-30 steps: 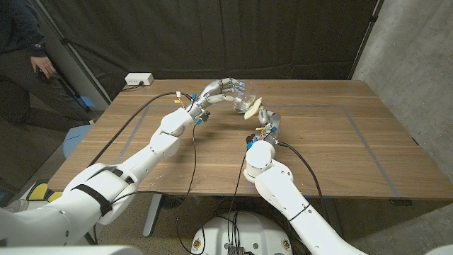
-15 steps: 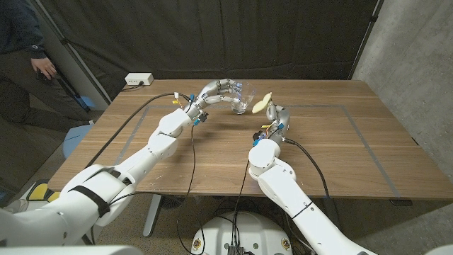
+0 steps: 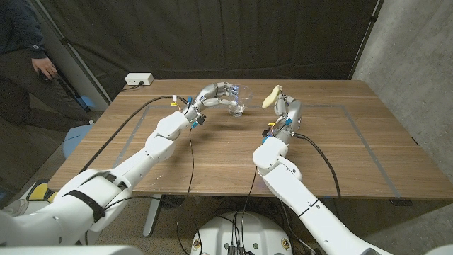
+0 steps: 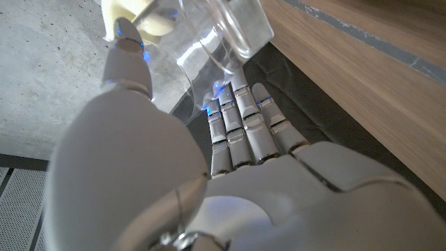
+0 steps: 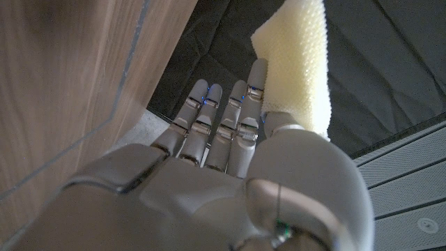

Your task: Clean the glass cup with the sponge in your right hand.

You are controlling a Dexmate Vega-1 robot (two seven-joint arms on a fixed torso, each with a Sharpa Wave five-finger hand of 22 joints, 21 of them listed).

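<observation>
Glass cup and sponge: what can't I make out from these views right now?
- Glass cup: small in the head view, so whether the inside is clean or wet is unreadable; the left wrist view cuts its upper part off at the edge.
- Left hand: its fingers' contact on the cup's far side is hidden by the cup.
- Sponge: its lower end is hidden behind the right hand.

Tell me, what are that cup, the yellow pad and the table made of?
The glass cup in the left hand looks like clear, glossy glass or plastic: you see through it. The sponge held by the right hand looks like soft, matte, porous foam. The table shows wood grain, perhaps veneer.
</observation>
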